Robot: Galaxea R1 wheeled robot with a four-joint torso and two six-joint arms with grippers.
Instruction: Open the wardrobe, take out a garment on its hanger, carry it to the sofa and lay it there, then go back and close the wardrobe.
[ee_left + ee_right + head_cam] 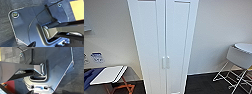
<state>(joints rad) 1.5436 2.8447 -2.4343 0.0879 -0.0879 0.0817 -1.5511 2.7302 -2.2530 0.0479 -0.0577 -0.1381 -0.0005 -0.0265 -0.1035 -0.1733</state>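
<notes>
The wardrobe [164,45] stands straight ahead in the head view, a tall narrow white cabinet against a white wall. Both panelled doors are shut, and two small white handles [165,62] sit side by side at mid-height where the doors meet. The garment and its hanger are hidden behind the doors.
A small white-topped table on orange crossed legs [110,75] stands low at the left, with blue fabric [90,76] beside it. A white chair on a wire frame [239,62] stands at the right. Dark carpet [204,85] covers the floor. Papers [96,57] hang on the left wall.
</notes>
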